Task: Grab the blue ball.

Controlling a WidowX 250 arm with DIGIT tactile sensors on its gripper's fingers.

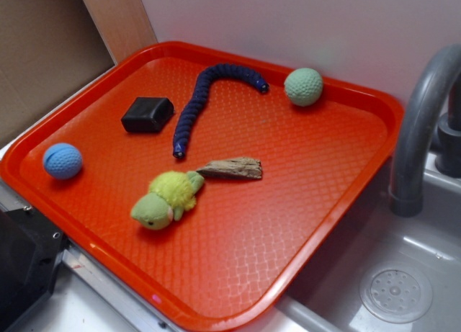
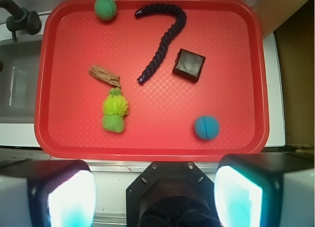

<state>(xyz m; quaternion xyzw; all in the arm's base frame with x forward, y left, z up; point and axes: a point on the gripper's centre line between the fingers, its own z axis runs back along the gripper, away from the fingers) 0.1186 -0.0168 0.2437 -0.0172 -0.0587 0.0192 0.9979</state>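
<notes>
The blue ball [image 2: 206, 127] is seen at the lower right of the red tray [image 2: 147, 150] (untouched); the gripper [image 2: 155, 192] is held spread wide below it.

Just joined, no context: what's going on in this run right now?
Nothing is being handled yet. The gripper is open, held high above the near edge of the red tray, holding nothing. The blue ball sits free near that edge, apart from everything else. Also on the tray: a green ball in the far corner, a dark blue snake toy, a black block, a wood piece and a yellow-green plush.
</notes>
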